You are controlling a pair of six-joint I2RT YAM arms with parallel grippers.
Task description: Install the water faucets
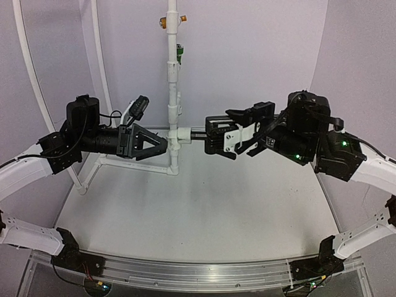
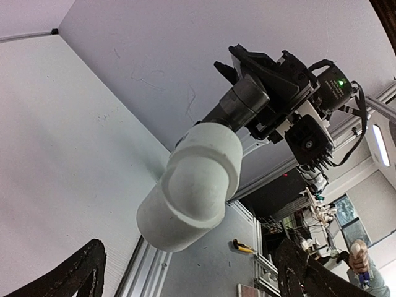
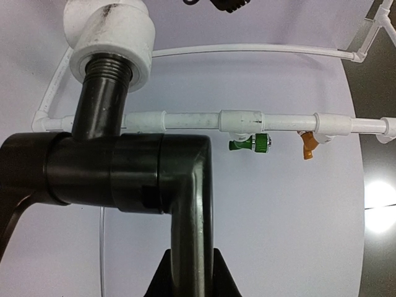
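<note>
The black water faucet (image 1: 199,132) lies level, its threaded stem (image 3: 106,80) set into the white fitting (image 3: 111,37) on the upright white pipe (image 1: 172,74). My right gripper (image 1: 238,133) is shut on the faucet's handle (image 3: 192,223), which runs down between its fingers. On the pipe's other side my left gripper (image 1: 162,143) stands open, its fingertips close to the fitting and holding nothing. In the left wrist view the white fitting (image 2: 192,185) sits ahead of the spread fingers (image 2: 80,272), with the faucet stem (image 2: 238,105) entering it from behind.
A green valve (image 3: 250,143) and an orange valve (image 3: 308,145) hang on the white pipe (image 3: 185,119), higher up than the fitting. White tube hoops (image 1: 34,86) rise at the back left. A metal rail (image 1: 185,272) edges the table front.
</note>
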